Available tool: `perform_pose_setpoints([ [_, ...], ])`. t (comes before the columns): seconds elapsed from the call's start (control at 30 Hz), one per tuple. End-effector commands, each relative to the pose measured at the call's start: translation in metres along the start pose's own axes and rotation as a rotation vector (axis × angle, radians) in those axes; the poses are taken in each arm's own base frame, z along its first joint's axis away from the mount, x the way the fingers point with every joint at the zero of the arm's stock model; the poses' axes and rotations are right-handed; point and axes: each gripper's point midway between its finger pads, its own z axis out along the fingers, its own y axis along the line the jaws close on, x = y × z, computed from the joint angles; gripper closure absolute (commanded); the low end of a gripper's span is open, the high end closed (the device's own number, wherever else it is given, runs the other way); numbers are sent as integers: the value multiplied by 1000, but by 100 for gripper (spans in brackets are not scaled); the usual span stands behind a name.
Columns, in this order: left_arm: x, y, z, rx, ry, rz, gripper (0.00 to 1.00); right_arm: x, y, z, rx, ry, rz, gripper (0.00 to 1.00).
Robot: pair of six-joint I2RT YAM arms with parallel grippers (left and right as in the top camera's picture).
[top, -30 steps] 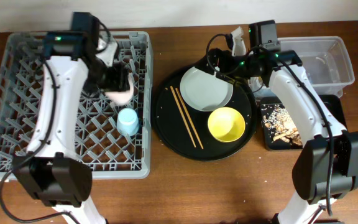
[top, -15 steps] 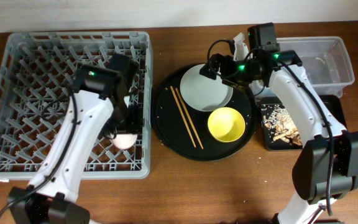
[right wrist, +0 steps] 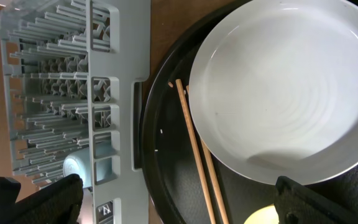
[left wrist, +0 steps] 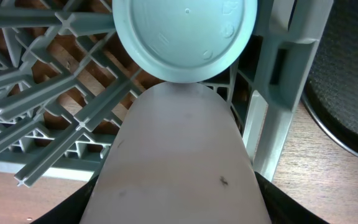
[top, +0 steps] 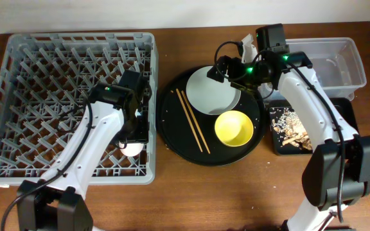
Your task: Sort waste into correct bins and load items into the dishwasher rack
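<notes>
My left gripper (top: 133, 142) is shut on the small pink cup (left wrist: 179, 162), held upside down low in the grey dishwasher rack (top: 37, 96) near its front right corner. The light-blue cup (left wrist: 185, 31) stands upside down in the rack just beyond it, touching or nearly so, and also shows in the right wrist view (right wrist: 78, 169). My right gripper (top: 227, 69) is open and empty above the pale plate (top: 212, 91). The chopsticks (top: 193, 120) and the yellow bowl (top: 234, 128) lie beside the plate. Food scraps (top: 289, 125) lie in the shallow black tray (top: 276, 149).
The plate, bowl and chopsticks rest on a large round black tray (top: 172, 138). The clear plastic tub (top: 339, 61) stands at the back right behind the shallow black tray. A white crumpled bit (top: 246, 40) shows behind the right arm. The rack wall (left wrist: 272, 93) lies close on the cup's right.
My left arm has swung from the rack's back to its front right with the pink cup and lowered it beside the light-blue cup. My right gripper shifted slightly over the plate.
</notes>
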Motion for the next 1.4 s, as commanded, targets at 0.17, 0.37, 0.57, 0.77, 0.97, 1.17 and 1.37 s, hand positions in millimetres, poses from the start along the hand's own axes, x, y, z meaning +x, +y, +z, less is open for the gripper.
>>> perform_pose_setpoints([
  [0.17, 9, 5, 17, -29, 18, -6, 40, -2, 2, -5, 7, -16, -19, 1],
  [0.37, 8, 4, 20, -25, 14, -7, 1, -2, 2, -5, 7, -16, -19, 2],
  [0.57, -25, -4, -47, 40, -110, -20, 1, -1, 1, -4, 9, -12, -16, 1],
  [0.77, -68, -48, -149, 341, -360, 32, 1, 15, -33, -9, 194, 29, 43, 12],
  [0.97, -90, -64, -147, 396, -403, 47, 1, 44, -53, -50, 437, 57, 30, 20],
  [1.17, -101, -98, -110, 394, -329, 102, 1, 71, -80, -72, 620, 136, 58, 20],
  [1.37, -108, -107, -106, 402, -344, 113, 1, 105, -117, -39, 642, 209, 83, 51],
])
